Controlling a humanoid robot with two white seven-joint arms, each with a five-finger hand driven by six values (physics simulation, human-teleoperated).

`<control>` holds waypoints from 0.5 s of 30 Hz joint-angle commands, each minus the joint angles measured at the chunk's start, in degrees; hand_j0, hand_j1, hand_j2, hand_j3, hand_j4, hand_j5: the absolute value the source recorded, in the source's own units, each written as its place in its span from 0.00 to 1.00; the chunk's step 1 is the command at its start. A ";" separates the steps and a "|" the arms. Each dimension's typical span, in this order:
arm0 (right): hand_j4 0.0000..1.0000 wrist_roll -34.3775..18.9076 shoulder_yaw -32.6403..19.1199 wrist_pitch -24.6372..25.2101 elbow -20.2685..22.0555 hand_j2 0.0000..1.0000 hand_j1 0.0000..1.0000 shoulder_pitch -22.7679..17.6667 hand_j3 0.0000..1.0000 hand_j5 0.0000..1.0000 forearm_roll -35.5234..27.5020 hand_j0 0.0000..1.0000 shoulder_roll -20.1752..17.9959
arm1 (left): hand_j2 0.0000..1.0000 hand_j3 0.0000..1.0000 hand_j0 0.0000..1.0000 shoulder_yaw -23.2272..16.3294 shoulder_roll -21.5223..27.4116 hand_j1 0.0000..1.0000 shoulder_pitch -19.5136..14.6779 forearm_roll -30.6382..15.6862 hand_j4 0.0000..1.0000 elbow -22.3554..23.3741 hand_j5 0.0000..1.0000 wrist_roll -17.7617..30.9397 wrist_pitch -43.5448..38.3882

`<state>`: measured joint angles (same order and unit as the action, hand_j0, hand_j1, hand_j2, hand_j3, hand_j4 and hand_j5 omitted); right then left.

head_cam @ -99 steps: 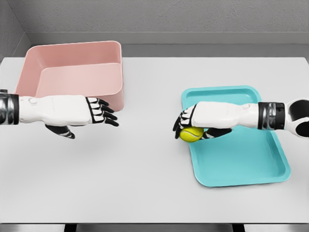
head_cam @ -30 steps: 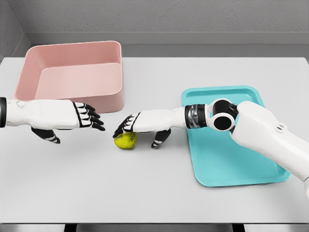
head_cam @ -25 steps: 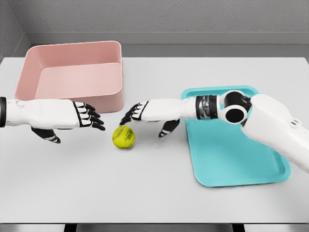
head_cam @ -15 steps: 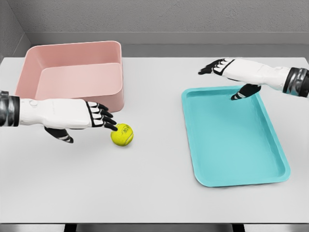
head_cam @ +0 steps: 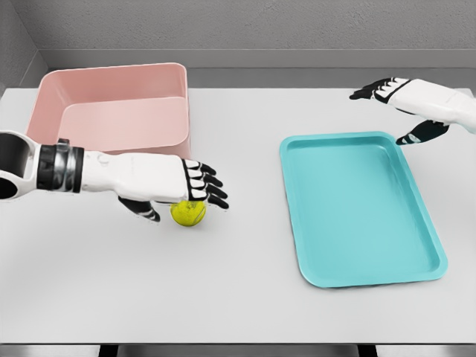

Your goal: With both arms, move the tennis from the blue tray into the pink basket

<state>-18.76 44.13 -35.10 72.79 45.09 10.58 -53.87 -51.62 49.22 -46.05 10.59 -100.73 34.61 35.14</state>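
Observation:
The yellow tennis ball (head_cam: 188, 213) rests on the white table, just in front of the pink basket (head_cam: 111, 111). My left hand (head_cam: 195, 192) hovers right over the ball, fingers spread past it to the right and thumb hanging beside it on the left; it is open. The blue tray (head_cam: 357, 208) lies at the right with nothing in it. My right hand (head_cam: 387, 100) floats beyond the tray's far right corner, fingers relaxed and open, holding nothing.
A grey wall runs along the table's far edge behind the basket. The table's front edge lies well below the ball and the tray.
My left hand has slid right and now covers the ball, which lies in the same spot. My right hand has drawn back further to the right, away from the tray.

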 commanded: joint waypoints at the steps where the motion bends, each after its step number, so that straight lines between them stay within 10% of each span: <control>1: 1.00 0.04 -0.01 0.10 -0.19 1.00 1.00 0.09 1.00 1.00 -0.39 1.00 -0.09 | 1.00 1.00 1.00 -0.76 -1.06 1.00 0.00 -0.57 1.00 0.36 1.00 0.39 -0.14; 15: 1.00 -0.40 0.61 0.10 -0.02 1.00 1.00 -1.41 1.00 1.00 -0.30 1.00 1.14 | 1.00 1.00 1.00 -2.08 -4.05 1.00 -0.97 -2.24 1.00 6.60 1.00 0.39 -1.12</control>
<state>-19.25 44.61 -35.10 72.75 43.68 10.66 -52.96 -53.23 45.39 -47.02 7.96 -94.55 35.02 34.70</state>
